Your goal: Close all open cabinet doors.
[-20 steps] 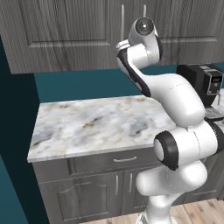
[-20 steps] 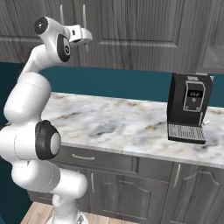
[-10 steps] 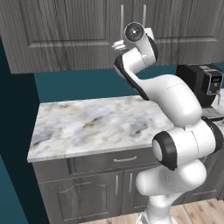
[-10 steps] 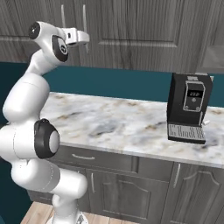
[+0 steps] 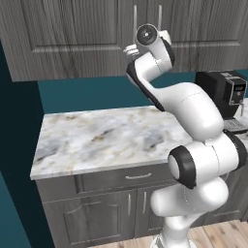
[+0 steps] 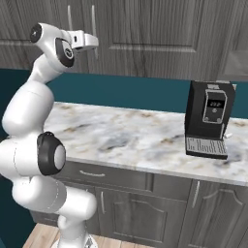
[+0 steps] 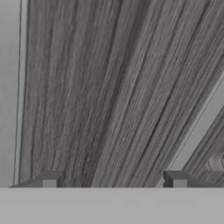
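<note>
Raised high in the upper centre of the left base frame, white two-finger gripper (image 5: 130, 50) aimed straight at the tall dark grey wood-grain wall-cabinet doors (image 5: 68, 34), apparently so as to press a panel flat rather than grasp it; held well open, the dark fingertips (image 7: 49, 179) spread wide at the bottom of the hand frame, nothing between them. Wood grain close across the hand frame, a slim silver bar handle (image 7: 199, 131) slanting at lower right, just beside the right fingertip; contact with the panel impossible to confirm. In the right base frame, gripper (image 6: 93, 41) at upper left, level with the two vertical silver handles (image 6: 93, 22) at the meeting of the doors (image 6: 155, 34), which look near flush from here. Below, grey-veined marble countertop (image 6: 121, 135) and black coffee machine (image 6: 209, 118) at right, well apart from the work.
</note>
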Robot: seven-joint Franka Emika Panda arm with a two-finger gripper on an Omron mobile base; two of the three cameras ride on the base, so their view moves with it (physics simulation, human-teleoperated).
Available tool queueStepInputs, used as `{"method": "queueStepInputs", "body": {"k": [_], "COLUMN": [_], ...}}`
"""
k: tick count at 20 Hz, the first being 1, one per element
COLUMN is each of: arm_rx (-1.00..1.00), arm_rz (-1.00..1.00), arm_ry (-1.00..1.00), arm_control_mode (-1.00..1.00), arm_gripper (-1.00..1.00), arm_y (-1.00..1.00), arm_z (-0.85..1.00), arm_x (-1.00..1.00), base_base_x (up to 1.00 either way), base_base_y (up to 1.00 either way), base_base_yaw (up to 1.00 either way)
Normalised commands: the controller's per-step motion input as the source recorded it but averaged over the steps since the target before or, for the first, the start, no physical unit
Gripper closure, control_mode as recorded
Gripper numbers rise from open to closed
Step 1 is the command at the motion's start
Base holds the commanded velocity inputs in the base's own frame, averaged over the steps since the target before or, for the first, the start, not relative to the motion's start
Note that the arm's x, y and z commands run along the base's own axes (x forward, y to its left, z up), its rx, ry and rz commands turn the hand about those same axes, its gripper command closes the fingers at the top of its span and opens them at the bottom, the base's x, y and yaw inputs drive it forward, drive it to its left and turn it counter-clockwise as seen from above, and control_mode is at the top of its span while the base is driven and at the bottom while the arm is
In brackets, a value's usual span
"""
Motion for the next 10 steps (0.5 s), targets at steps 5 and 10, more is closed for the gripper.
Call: {"method": "queueStepInputs", "body": {"k": [5, 10], "arm_rx": [-0.01, 0.0], "arm_rz": [0.0, 0.0], "arm_ry": [0.0, -0.05], "arm_control_mode": [-1.0, -1.0], "arm_gripper": [-1.0, -1.0], "arm_y": [0.06, 0.09], "arm_z": [0.0, 0.0], "arm_x": [-0.39, -0.49], "base_base_x": [0.0, 0.0], "base_base_y": [0.0, 0.0], "base_base_yaw": [0.0, 0.0]}}
